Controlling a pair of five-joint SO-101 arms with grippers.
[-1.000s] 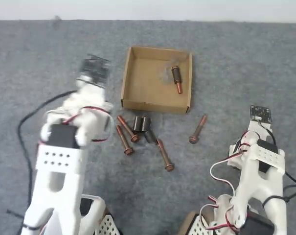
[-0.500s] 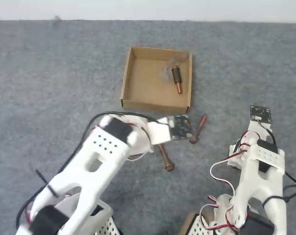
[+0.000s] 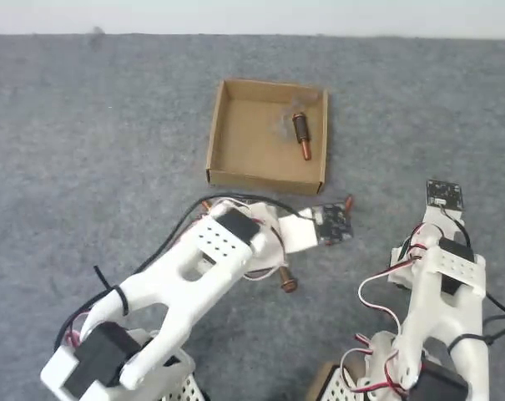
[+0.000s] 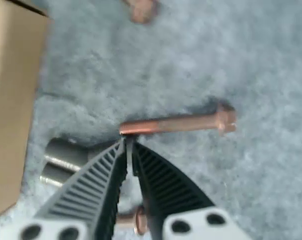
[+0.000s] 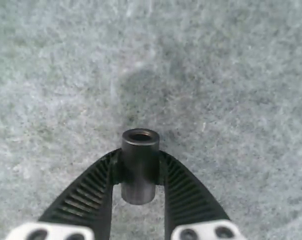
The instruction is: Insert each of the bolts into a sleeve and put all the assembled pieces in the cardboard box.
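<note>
In the left wrist view my left gripper (image 4: 128,143) is shut with nothing between its fingers, its tips at the threaded end of a copper bolt (image 4: 176,122) lying on the grey carpet. Two dark sleeves (image 4: 66,157) lie just beside the fingers, and another bolt's head (image 4: 136,220) shows under them. My right gripper (image 5: 139,159) is shut on a dark sleeve (image 5: 140,165), held upright on the carpet. From above, the left arm (image 3: 223,251) stretches across the loose bolts; one bolt's head (image 3: 288,285) sticks out below it. The cardboard box (image 3: 222,134) holds one assembled piece (image 3: 301,134).
The box's wall (image 4: 11,100) stands close beside the left gripper. A further bolt (image 4: 141,7) lies beyond it, and its tip (image 3: 348,200) shows past the left wrist. The right arm (image 3: 442,267) stands at the lower right, with open carpet around it.
The left arm has swung from left of the box down and rightward over the pile of bolts and sleeves, covering most of them. The right arm has kept still.
</note>
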